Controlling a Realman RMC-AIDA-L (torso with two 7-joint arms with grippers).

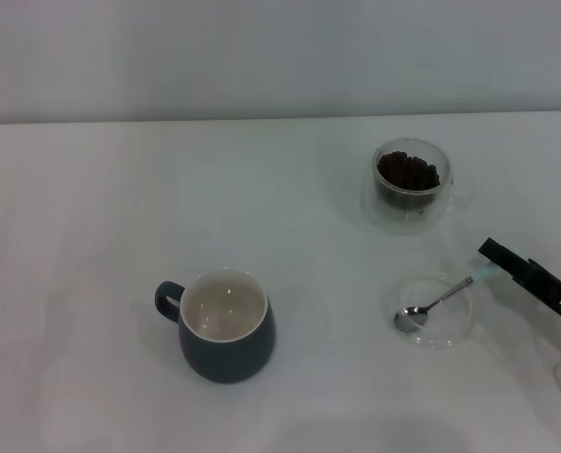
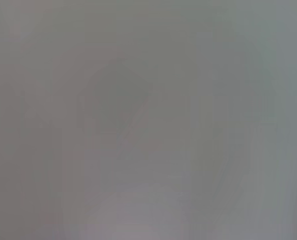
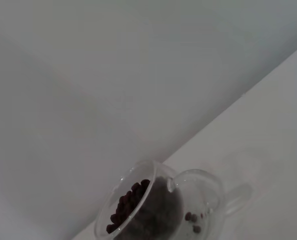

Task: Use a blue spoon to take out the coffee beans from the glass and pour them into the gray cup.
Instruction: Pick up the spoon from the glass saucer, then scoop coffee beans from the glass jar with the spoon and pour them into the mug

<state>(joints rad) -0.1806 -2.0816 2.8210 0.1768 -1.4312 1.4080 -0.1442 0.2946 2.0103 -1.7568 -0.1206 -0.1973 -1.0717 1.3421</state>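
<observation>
Across the head view, a white table [image 1: 92,208] fills the frame. Right of centre in the upper half stands the glass [image 1: 411,184], upright, with the coffee beans [image 1: 408,172] heaped inside it. Below it, in the lower right, lies a flat clear glass dish [image 1: 433,310]; the blue spoon [image 1: 438,303] rests on it, metal bowl toward the lower left, pale handle pointing up and right over the dish rim. The right end effector [image 1: 493,255] reaches in from the right edge, its dark tip right at the end of the spoon handle; I cannot tell whether it is clenched on the handle or released. The gray cup [image 1: 222,326] stands upright in the lower middle, well apart from the dish, handle to the left, cream inside bare.

Left wrist view: only a featureless grey blur, and the left end effector is not seen.

Right wrist view: the glass [image 3: 161,205] sits at the bottom centre, beans [image 3: 131,205] dark within, on the table before a pale wall.
</observation>
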